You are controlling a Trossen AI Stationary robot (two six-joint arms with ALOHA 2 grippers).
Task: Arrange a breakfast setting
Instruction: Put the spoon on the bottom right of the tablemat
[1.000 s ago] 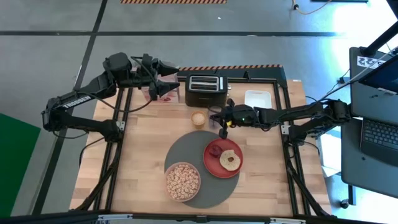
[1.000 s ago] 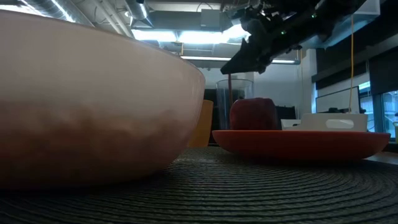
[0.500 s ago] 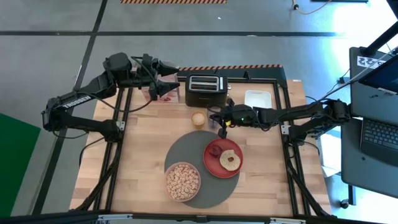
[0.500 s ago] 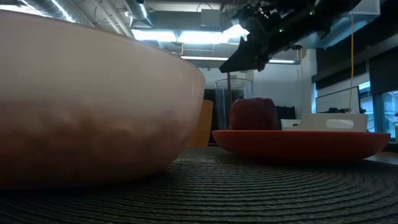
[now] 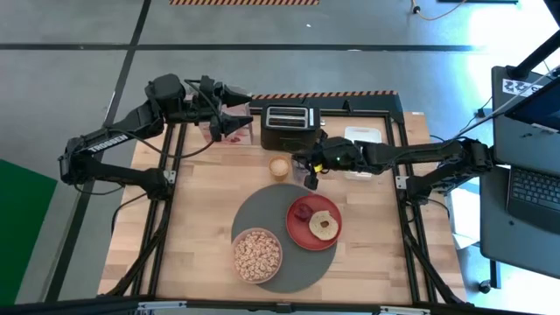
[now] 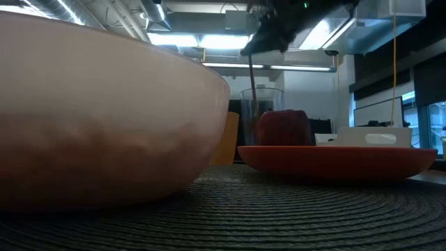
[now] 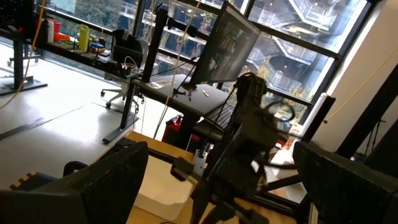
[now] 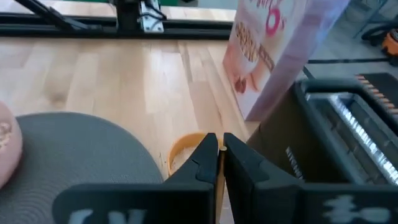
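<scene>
Right gripper [image 5: 310,168] pinched nearly shut on the upper end of the thin golden spoon [image 6: 251,84], raised above the table [image 5: 201,201]. Spoon hanging roughly vertical below the fingers, apparently lifted from the clear glass [image 6: 261,111] directly beneath.

Procedure, as judged:
- Maintain full pinch; thin handle likely to swivel or slip.
- Raise until spoon tip clears glass rim before any sideways travel.
- Carry toward the large round dark-grey mat [image 5: 262,214], just ahead of and below the gripper.
- Lower flat beside the round red plate [image 5: 302,232], clear of the bagel half [image 5: 325,225] and small dark-red fruit [image 5: 303,210].
- Avoid the pale round bowl [image 5: 257,255] of tan cereal [image 5: 257,252], farther out on the mat.
- Release only once spoon rests flat.

Left gripper [image 5: 229,109] spread wide, parked well apart at the far corner, holding nothing.
</scene>
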